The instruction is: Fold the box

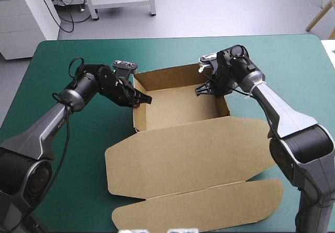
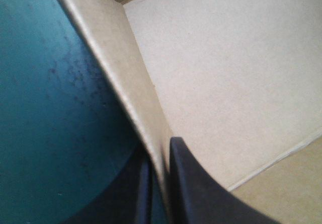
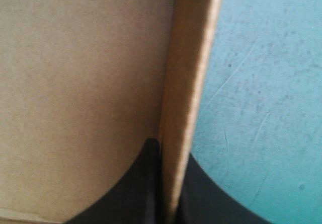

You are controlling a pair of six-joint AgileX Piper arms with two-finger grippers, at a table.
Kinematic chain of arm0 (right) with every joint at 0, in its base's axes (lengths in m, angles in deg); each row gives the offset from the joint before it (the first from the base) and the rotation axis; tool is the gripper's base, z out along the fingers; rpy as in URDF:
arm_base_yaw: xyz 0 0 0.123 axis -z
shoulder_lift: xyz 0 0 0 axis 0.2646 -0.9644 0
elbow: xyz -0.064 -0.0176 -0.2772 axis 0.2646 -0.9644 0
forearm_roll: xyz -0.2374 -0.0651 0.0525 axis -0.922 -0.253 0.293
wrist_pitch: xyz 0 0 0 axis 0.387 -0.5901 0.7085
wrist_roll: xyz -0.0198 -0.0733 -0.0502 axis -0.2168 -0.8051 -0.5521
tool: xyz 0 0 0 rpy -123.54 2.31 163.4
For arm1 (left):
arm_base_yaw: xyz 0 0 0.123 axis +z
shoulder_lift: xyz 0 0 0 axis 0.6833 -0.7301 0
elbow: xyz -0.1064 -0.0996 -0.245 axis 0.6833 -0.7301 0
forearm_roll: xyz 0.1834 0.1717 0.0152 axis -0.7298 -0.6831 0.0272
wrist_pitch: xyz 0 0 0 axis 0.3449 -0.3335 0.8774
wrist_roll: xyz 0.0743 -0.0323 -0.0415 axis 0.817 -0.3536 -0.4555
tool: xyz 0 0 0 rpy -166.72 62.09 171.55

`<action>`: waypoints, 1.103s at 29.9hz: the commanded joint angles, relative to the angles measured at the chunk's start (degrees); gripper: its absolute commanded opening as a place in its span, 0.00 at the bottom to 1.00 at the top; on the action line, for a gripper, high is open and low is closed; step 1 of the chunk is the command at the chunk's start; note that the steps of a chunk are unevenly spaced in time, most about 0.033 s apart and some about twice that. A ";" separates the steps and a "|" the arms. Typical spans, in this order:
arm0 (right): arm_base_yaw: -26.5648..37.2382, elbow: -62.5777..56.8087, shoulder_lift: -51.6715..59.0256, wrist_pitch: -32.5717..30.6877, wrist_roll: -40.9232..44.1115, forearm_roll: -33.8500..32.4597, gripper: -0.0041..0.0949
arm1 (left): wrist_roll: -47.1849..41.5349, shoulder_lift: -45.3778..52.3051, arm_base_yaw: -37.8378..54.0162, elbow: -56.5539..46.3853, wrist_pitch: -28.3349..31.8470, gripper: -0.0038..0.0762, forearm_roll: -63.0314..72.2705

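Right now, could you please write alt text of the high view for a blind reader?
A brown cardboard box stands as an open tray on the teal-green table cover, its lid flat. The black left gripper pinches its left wall, the right gripper its right wall.

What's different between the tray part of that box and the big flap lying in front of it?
The tray has its walls raised; the lid lies flat on the teal-green cover. The tray sits farther from the robot, the lid nearer. The left end effector and right end effector each pinch a side wall of the tray; nothing touches the lid. Both are the same brown board, joined along one fold.
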 commanded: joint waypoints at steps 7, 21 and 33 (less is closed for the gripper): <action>0.97 1.67 1.97 -0.63 -3.91 11.54 0.02 | 3.14 1.25 -1.11 0.99 1.10 0.11 2.66; 3.81 1.77 4.35 -1.84 -6.75 11.32 0.85 | 0.93 1.25 -1.11 16.34 -8.81 0.69 -5.47; 7.23 3.70 15.33 -0.93 -8.34 11.02 0.95 | 0.93 1.82 -1.11 29.26 -15.93 0.69 -7.41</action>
